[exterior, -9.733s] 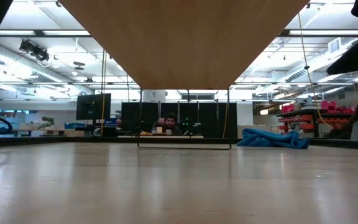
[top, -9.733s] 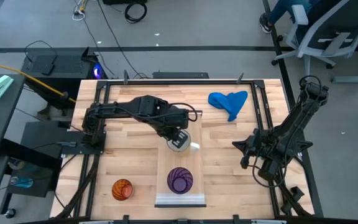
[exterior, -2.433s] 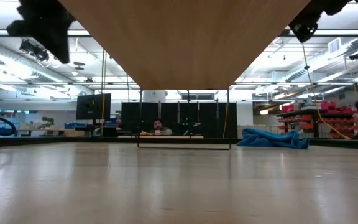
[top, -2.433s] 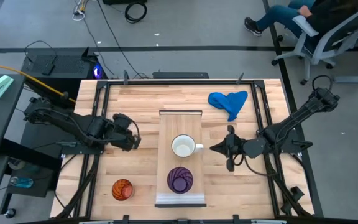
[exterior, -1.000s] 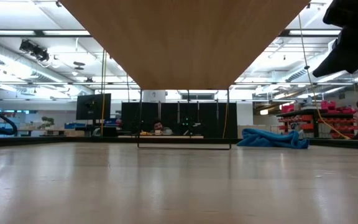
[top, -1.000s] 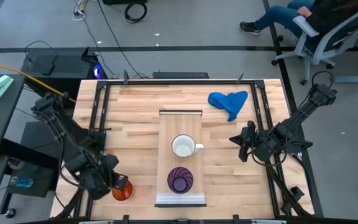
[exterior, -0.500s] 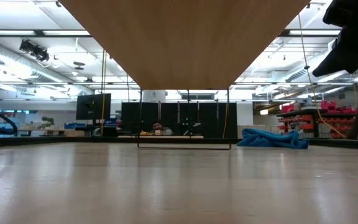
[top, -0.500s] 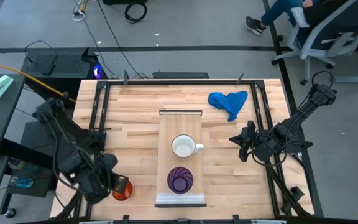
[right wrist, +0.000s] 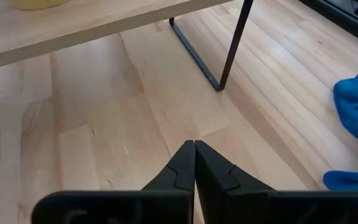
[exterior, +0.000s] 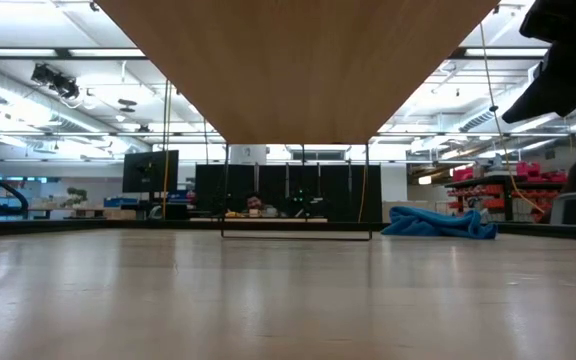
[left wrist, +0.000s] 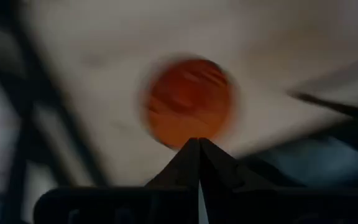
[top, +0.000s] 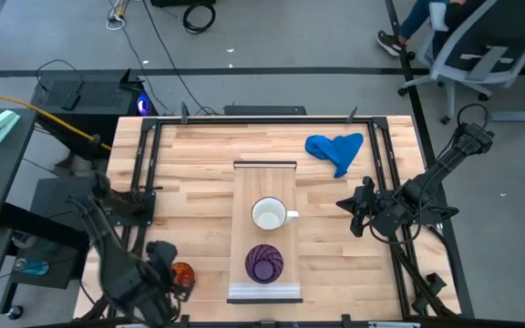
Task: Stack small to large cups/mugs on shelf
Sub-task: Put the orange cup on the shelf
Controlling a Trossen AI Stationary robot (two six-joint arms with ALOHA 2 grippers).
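The orange ribbed cup [top: 183,272] stands on the tabletop near the front left corner. It shows blurred from above in the left wrist view [left wrist: 190,102]. My left gripper [top: 162,275] [left wrist: 199,142] points down over the cup's edge, shut and holding nothing. The white mug [top: 268,215] and the purple ribbed cup [top: 264,262] stand upright on the shelf [top: 244,187], the purple one nearer the front. My right gripper [top: 352,211] [right wrist: 194,143] waits shut to the right of the shelf, tilted down toward the tabletop.
The shelf stands raised on thin dark legs [right wrist: 235,43]; its underside [exterior: 298,60] fills the top of the low view. A blue cloth [top: 335,150] [exterior: 438,222] lies at the back right. Dark frame rails run along both table sides. A person sits in a chair beyond the far right corner.
My left arm has folded in toward the table's near edge. Its gripper has come down and tipped to point straight down over the orange cup, staying shut. The cup has stayed where it was.
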